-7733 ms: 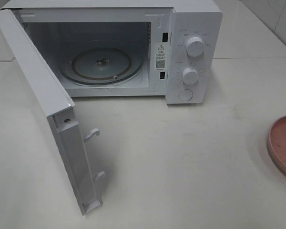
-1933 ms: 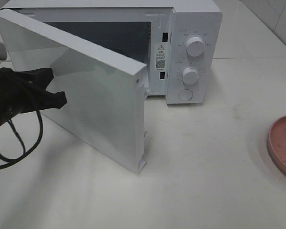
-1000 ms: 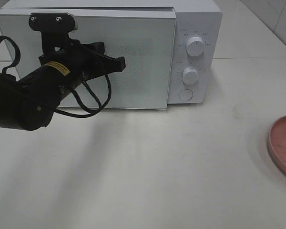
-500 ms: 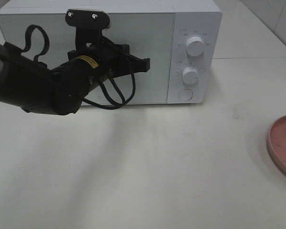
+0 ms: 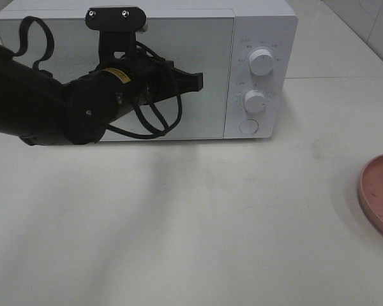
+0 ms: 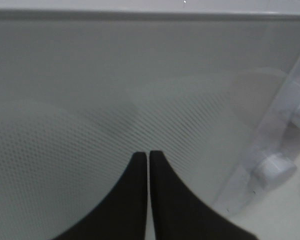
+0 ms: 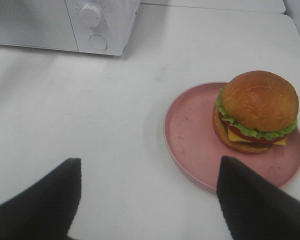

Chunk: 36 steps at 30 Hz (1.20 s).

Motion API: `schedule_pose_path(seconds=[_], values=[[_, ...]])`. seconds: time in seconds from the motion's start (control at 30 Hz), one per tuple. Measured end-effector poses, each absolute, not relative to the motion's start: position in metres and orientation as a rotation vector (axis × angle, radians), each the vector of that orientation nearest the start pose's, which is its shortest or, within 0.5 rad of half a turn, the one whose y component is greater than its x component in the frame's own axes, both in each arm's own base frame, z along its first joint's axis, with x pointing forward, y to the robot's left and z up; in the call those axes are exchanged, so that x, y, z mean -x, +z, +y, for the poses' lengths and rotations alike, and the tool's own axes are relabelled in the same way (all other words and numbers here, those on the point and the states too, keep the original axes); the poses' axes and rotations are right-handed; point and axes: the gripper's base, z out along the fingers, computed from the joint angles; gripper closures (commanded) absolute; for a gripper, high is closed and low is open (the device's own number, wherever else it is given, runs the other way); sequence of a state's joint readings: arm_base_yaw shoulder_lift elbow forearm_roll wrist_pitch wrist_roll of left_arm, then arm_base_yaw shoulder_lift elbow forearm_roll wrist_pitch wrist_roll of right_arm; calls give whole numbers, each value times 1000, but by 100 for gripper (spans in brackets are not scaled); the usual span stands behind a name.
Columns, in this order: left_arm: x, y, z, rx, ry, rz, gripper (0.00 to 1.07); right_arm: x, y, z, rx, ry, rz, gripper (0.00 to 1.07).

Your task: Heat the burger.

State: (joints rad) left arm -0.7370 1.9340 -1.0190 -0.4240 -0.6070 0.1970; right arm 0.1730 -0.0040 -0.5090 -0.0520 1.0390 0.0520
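The microwave (image 5: 147, 70) stands on the white bench (image 5: 198, 223) with its door (image 5: 207, 76) flush against the body. The left pincer (image 6: 148, 160) is clenched on nothing, its two black fingertips pressed together and resting against, or just short of, the door's dotted window. The burger (image 7: 255, 112) is not inside: it sits on the pink plate (image 7: 190, 135), well to the right of the microwave, out on the open bench. The right pincer (image 7: 147, 200) hangs above the bench near the plate, spread wide and holding nothing.

The plain risk here is order. With the door shut and the burger outside the microwave, turning the upper dial (image 5: 261, 62) or the lower dial (image 5: 255, 101) would run an empty oven and leave the burger cold. The door would have to be opened first. A later risk lies in the grasp: the glossy bun looks soft and layered, so a hard squeeze by the right pincer could crush it or shear the top off its filling.
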Motion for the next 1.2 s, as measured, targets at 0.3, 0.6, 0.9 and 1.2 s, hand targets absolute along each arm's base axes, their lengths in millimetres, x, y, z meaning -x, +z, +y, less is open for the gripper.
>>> schedule_pose_path(seconds=[0.3,0.6,0.9,1.2], values=[[-274,177,-251,-538,-468,2127,8,5,282,-5,119,82,2006,33],[-233,189,-234,-937,-418,2438,8,5,282,-5,119,82,2006,33],[-216,214,-188,-990,-235,2680,8,5,282,-5,119,82,2006,33],[-227,239,-102,-590,-153,2968,8,5,282,-5,119,82,2006,33]])
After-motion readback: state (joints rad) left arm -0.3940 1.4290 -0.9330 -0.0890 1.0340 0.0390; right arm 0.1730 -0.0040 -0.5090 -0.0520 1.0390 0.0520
